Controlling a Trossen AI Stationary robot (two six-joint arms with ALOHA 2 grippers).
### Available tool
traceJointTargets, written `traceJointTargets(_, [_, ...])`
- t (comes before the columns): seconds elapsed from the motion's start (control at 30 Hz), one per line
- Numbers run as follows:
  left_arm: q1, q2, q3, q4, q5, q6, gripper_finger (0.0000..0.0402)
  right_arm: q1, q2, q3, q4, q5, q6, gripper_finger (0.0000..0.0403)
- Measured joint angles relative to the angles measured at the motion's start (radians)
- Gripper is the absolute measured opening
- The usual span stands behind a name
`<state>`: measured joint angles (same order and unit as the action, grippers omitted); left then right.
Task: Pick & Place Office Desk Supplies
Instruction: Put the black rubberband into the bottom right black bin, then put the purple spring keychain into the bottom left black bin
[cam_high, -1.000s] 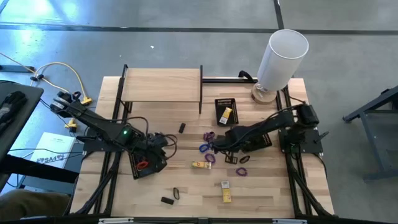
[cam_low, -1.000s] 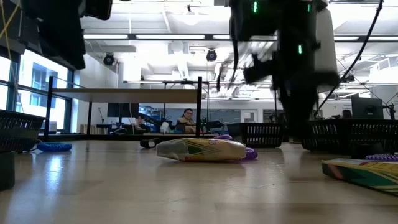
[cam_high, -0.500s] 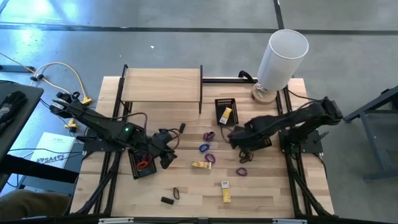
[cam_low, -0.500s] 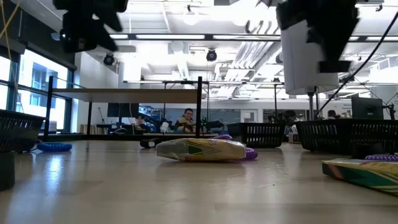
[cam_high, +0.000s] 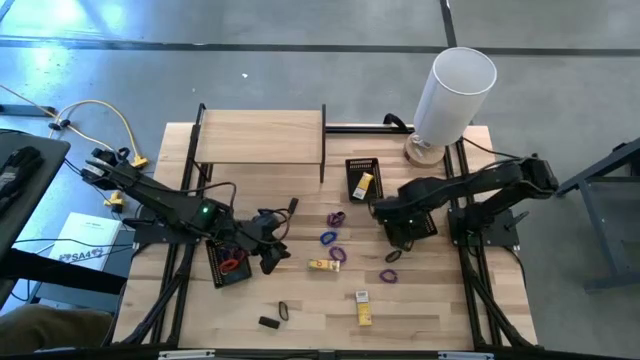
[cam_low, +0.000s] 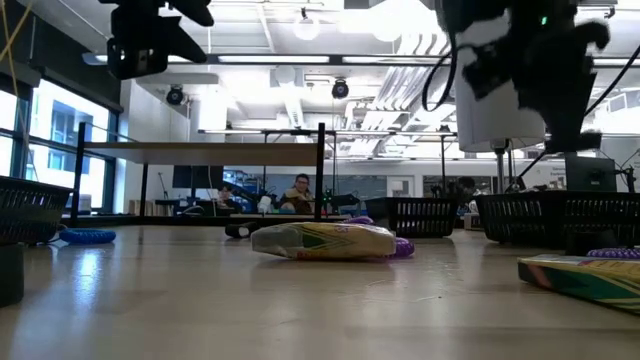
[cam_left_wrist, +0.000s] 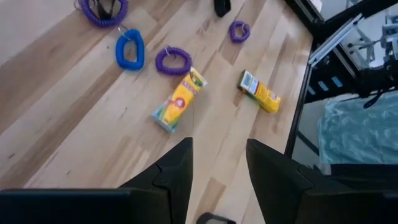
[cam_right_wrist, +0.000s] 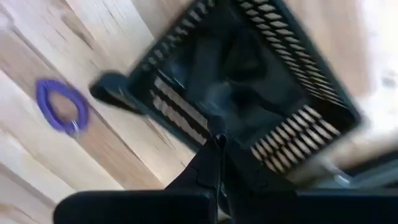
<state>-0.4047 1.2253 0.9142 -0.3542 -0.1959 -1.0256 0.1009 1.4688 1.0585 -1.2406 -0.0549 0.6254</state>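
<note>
Yellow packet (cam_high: 322, 265) and purple loops (cam_high: 336, 255) lie mid-tabletop (cam_high: 300, 315). Your left gripper (cam_high: 277, 252) hovers beside them, its 2 fingers parted and empty. Your right gripper (cam_high: 381, 208) hangs by a black mesh tray (cam_high: 414, 226), fingers closed, empty.

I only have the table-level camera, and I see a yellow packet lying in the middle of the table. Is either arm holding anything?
Observer: The left gripper has its fingers apart with nothing between them.
Operator: And the other one?
Observer: The right gripper is shut, over a black mesh tray. I cannot tell whether it holds anything.
Operator: Are there more packets?
Observer: Yes. From above, a second yellow packet lies near the table's front edge, and a third packet sits inside another tray.
</note>
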Motion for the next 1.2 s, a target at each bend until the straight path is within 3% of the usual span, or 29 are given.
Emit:
traceJointTargets(0.23, [-0.029,0.024,0.0,0.009,0.001,0.007,0.0144,-0.011,0.011,-0.057,0.096,0.002,0.031,0.003])
traceJointTargets(0.43, [-0.03,0.036,0.0,0.023,0.001,0.017,0.0144,-0.011,0.01,-0.055,0.103,-0.022,0.06,0.0102])
traceJointTargets(0.63, [-0.03,0.037,0.0,0.023,0.001,0.049,0.0144,-0.011,0.01,-0.055,0.105,0.046,0.08,0.0178])
traceJointTargets(0.87, [-0.03,0.037,0.0,0.023,0.024,0.066,0.0144,-0.028,0.01,-0.055,0.099,0.07,0.108,0.0212])
traceJointTargets(1.0, [-0.03,0.037,0.0,0.023,0.06,0.069,0.0144,-0.049,0.01,-0.032,0.081,-0.053,0.164,0.0204])
traceJointTargets(1.2, [-0.029,0.037,0.0,0.023,0.115,0.171,0.0144,-0.052,0.01,-0.021,0.092,-0.437,0.265,0.0191])
